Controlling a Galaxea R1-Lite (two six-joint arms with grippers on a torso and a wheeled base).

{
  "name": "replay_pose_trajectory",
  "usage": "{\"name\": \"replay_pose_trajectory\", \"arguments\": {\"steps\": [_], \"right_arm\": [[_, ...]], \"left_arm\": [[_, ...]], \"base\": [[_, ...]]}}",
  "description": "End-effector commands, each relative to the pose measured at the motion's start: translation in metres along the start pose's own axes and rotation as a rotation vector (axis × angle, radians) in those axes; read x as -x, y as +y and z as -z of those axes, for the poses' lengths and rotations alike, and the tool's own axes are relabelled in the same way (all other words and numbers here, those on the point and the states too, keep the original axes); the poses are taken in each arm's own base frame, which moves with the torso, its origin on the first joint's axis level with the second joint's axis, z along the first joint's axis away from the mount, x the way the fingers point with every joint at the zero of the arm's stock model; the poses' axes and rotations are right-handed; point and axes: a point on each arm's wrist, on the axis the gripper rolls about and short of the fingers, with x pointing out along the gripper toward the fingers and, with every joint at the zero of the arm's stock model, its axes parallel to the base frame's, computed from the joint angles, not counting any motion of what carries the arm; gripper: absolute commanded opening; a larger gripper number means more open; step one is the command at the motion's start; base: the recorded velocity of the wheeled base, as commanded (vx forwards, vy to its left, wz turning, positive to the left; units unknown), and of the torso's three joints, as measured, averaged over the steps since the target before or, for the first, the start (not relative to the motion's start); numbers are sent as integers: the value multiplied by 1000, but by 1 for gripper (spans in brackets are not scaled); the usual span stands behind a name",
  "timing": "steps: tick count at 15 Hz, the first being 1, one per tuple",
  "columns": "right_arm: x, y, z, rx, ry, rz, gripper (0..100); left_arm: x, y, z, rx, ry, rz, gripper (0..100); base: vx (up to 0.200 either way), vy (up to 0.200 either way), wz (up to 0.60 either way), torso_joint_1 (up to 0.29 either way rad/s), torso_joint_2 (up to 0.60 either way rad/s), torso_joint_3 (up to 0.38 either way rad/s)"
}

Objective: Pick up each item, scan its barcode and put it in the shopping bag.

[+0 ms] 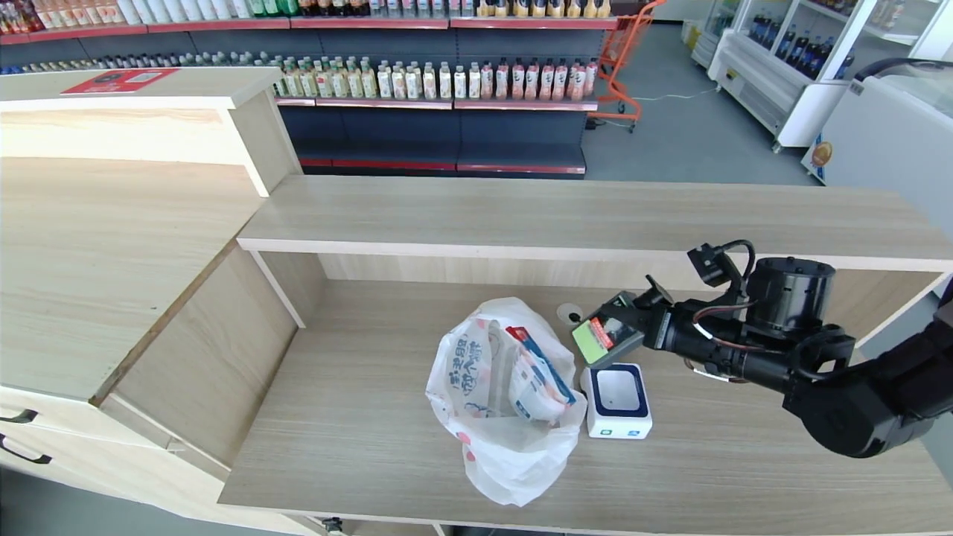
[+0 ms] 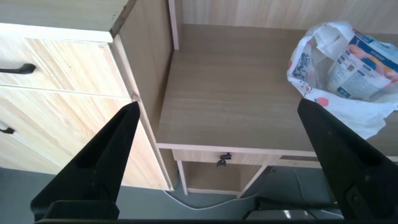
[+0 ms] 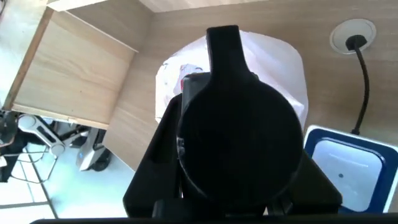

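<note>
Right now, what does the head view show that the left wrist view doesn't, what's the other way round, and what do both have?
Head view, not left wrist view: the right gripper shut on a green item, close to the white scanner, with store shelves of bottles behind. Left wrist view, not head view: the left gripper, open and empty, out in front of the counter. Both: the shopping bag with a packet inside, sitting on the wooden counter.
</note>
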Motion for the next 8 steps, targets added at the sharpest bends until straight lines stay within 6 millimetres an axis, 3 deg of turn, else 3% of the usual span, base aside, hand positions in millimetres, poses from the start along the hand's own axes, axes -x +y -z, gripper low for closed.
{"name": "replay_pose_trajectory", "arguments": {"steps": [1,5,8], "right_arm": [[-3,8,4,3,16,-25,0],[-17,35,23,17,79,-111,0],[-19,35,52,116,170,-117,0]], "left_arm": [[0,0,0,0,0,0,100],[0,0,0,0,0,-2,100],[0,0,0,0,0,0,100]], "base": [[0,0,0,0,0,0],[0,0,0,0,0,0],[0,0,0,0,0,0]]}}
